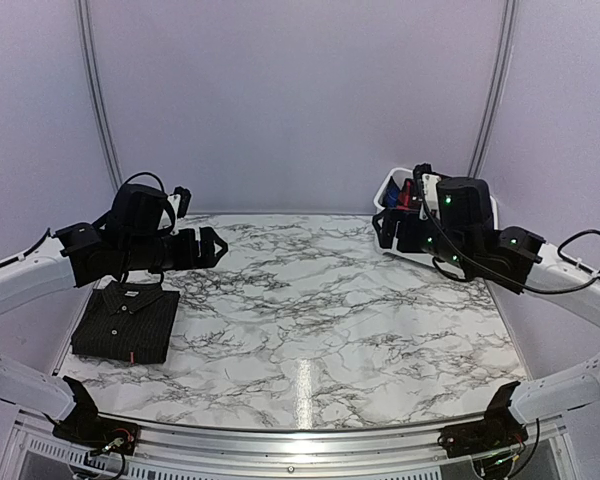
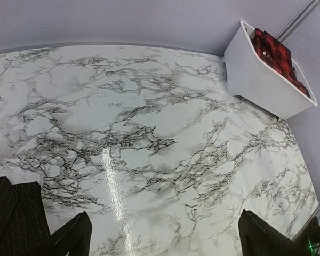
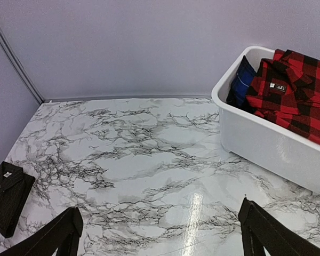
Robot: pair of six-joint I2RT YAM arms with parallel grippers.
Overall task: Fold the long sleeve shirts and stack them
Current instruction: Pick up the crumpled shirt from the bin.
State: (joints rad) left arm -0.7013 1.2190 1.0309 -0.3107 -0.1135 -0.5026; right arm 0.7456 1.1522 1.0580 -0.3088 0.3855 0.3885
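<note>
The black pinstriped shirt lies folded at the table's left side, collar to the back, small red tag at its front hem. It also shows in the left wrist view and the right wrist view. The red-and-black flannel shirt lies crumpled in the white bin; it shows too in the left wrist view. My left gripper is open and empty, raised above the table just behind the black shirt. My right gripper is open and empty, raised beside the bin.
The white bin stands at the back right corner, mostly hidden behind my right arm in the top view. A blue garment lies in it beside the flannel. Grey walls close the back and sides.
</note>
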